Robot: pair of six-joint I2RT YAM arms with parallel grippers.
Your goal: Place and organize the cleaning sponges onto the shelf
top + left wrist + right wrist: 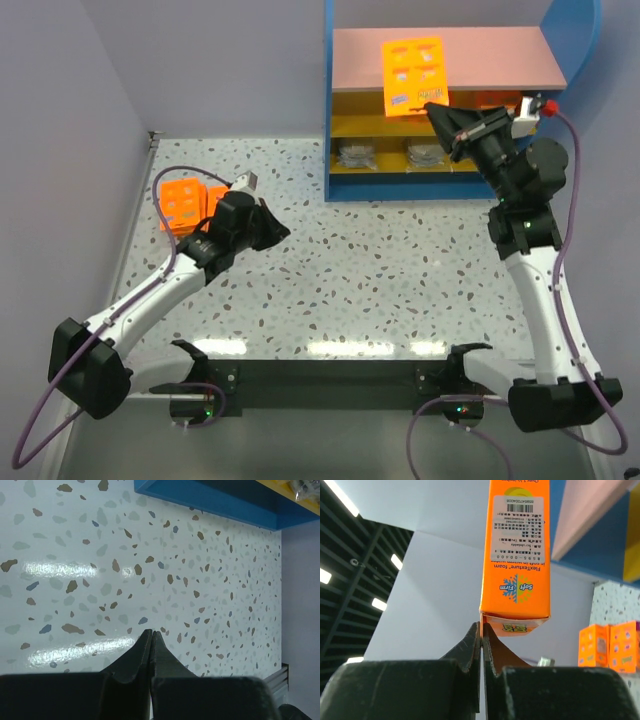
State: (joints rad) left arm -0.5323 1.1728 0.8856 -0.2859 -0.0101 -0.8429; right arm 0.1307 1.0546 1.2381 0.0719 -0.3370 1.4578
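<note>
One orange sponge pack (415,75) hangs tilted over the pink top board of the blue shelf (500,60). My right gripper (432,106) is shut on its lower edge. In the right wrist view the pack (517,555) rises from the closed fingertips of the right gripper (482,625), pinched at its left corner. Two more orange packs (185,203) lie at the table's left side, also seen far off as orange packs (610,647). My left gripper (285,232) is shut and empty just right of them, hovering over bare table as the left gripper (152,632). Wrapped grey pads (356,157) lie on the lowest board.
The shelf stands at the table's back right, its blue base edge (210,500) ahead of the left gripper. Grey walls close the left and back sides. A speckled tabletop (380,270) spreads between the two arms.
</note>
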